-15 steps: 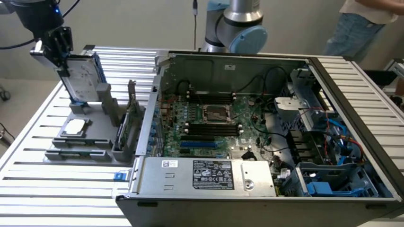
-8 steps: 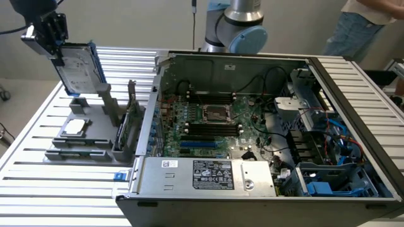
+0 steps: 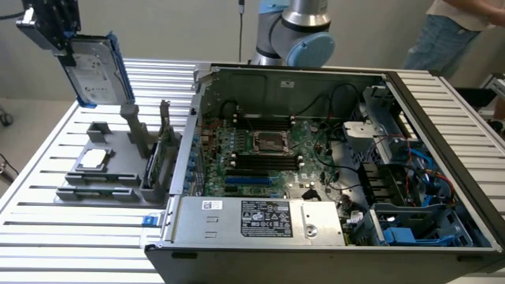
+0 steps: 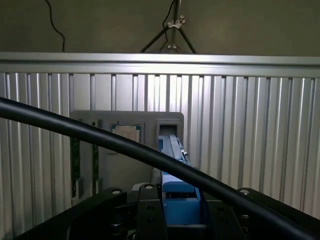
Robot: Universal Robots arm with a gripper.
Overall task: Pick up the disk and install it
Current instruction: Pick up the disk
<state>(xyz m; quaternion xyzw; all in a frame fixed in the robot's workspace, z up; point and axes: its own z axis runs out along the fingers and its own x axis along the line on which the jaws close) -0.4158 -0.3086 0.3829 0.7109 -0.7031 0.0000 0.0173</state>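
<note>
The disk point(image 3: 99, 68), a silver drive with a white label in a blue carrier, hangs edge-down in the air at the exterior view's upper left, above the grey holder point(image 3: 106, 171). My gripper point(image 3: 59, 41) is shut on its upper end. In the wrist view the disk's blue carrier point(image 4: 172, 150) runs away from between my black fingers point(image 4: 150, 215), and my gripper point(image 4: 180, 220) clamps it on both sides. The holder point(image 4: 127, 120) lies below on the slatted table.
An open computer case point(image 3: 316, 148) takes up the middle and right of the slatted table point(image 3: 63, 242), with a blue-lined drive bay point(image 3: 410, 231) at its front right and a grey power supply point(image 3: 256, 219) in front. A small chip point(image 3: 93, 158) rests in the holder. A person point(image 3: 446, 32) stands behind.
</note>
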